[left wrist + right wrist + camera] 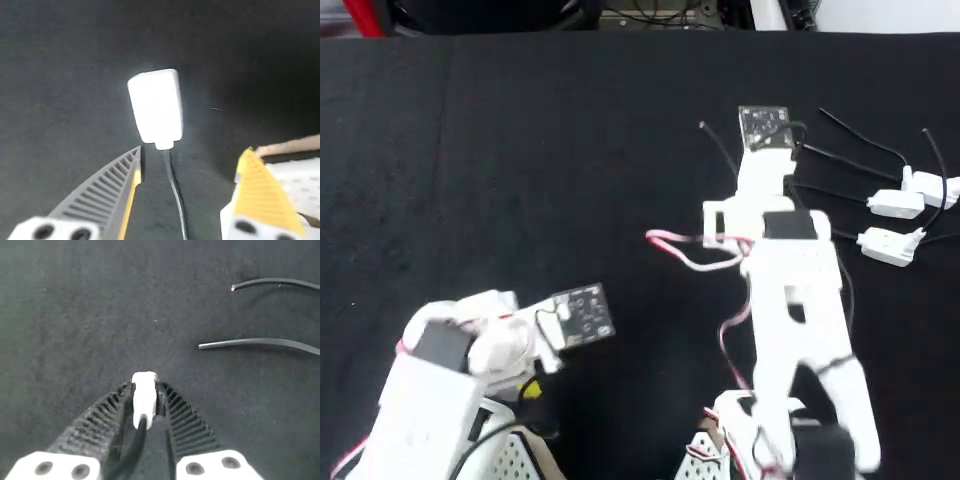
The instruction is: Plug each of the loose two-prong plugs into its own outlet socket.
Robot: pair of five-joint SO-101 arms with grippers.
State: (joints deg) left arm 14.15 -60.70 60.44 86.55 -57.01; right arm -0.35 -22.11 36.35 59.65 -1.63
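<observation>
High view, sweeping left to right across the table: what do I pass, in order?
left arm → right arm → cluster of white connectors on black cords

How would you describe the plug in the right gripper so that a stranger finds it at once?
On the black table, find the right arm, stretched far forward. At its tip the right gripper is shut on a small white plug with a black cord. The other white pieces lie loose on the table beside the arm; only this one is clamped between fingers.
</observation>
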